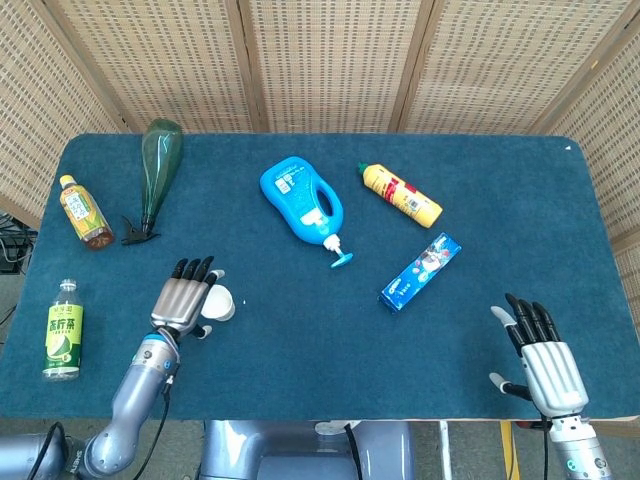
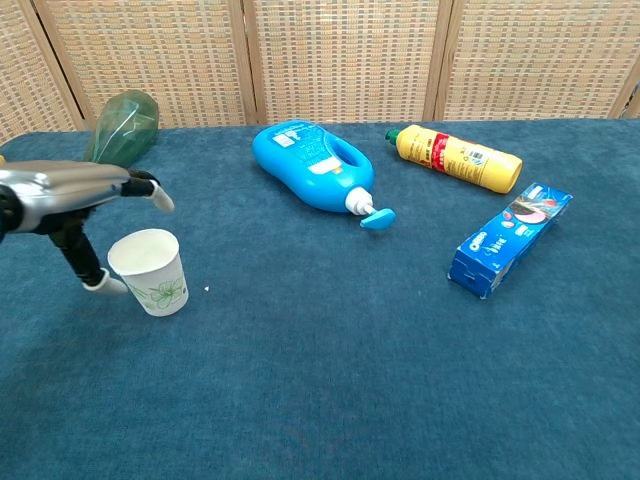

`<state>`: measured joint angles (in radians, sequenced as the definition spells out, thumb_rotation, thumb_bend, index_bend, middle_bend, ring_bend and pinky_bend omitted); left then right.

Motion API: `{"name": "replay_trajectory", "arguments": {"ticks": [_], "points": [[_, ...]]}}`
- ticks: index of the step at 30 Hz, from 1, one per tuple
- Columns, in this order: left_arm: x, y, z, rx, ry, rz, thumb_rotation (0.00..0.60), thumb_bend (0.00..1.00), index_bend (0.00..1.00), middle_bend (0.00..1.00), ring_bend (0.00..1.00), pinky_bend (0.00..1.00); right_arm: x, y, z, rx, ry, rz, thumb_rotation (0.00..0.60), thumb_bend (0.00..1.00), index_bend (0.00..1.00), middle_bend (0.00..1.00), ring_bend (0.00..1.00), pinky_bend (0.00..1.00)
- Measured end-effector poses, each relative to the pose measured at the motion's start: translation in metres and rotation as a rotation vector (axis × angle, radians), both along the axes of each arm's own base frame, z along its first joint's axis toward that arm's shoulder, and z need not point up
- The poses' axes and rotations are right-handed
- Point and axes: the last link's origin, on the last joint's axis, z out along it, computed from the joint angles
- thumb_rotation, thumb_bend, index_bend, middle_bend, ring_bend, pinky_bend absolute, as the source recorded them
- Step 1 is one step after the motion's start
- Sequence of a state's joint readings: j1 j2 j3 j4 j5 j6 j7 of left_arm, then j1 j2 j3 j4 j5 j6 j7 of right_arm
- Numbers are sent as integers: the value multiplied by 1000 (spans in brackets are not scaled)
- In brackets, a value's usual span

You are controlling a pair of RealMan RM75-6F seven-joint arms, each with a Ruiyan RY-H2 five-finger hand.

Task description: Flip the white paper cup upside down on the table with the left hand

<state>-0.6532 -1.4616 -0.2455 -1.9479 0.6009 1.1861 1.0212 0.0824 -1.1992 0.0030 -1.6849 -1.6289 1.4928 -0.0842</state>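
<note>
The white paper cup (image 2: 150,271) with a green leaf print stands upright, mouth up, on the blue table; in the head view the cup (image 1: 222,303) is partly covered. My left hand (image 1: 184,303) hovers open just left of and above it, fingers stretched flat over the rim and thumb (image 2: 104,283) beside the cup's wall. In the chest view the left hand (image 2: 75,195) comes in from the left edge. I cannot tell whether the thumb touches the cup. My right hand (image 1: 541,360) lies open at the front right edge, far from the cup.
A blue detergent jug (image 1: 303,200), a yellow bottle (image 1: 402,195) and a blue Oreo cookie box (image 1: 421,271) lie mid-table. A green spray bottle (image 1: 157,172) and a tea bottle (image 1: 84,213) lie at the back left. A green-label bottle (image 1: 63,331) lies at the front left.
</note>
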Motion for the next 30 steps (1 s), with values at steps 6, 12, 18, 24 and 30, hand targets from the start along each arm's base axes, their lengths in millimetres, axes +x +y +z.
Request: {"name": "replay_trajectory", "arguments": {"ticks": [6,12,18,24,30], "points": [[7,7,-11,3,19,7,600,215,211,0,0,0,-1,0,0,7,-4,-10,600,66,0,0,0,0],[7,10,-18,3,48,5,600,218,212,0,0,0,-2,-1,1,7,-2,-15,600,66,0,0,0,0],[6,8,-26,-10,50,12,600,334,285,0,0,0,-2,-1,2,0,-5,-18,600,66,0,0,0,0],[4,7,-26,-1,28,11,600,343,316,0,0,0,-2,-1,2,0,-8,-17,600,66,0,0,0,0],[3,8,-22,22,-27,7,600,339,329,0,0,0,-2,0,2,1,-6,-17,600,66,0,0,0,0]]}}
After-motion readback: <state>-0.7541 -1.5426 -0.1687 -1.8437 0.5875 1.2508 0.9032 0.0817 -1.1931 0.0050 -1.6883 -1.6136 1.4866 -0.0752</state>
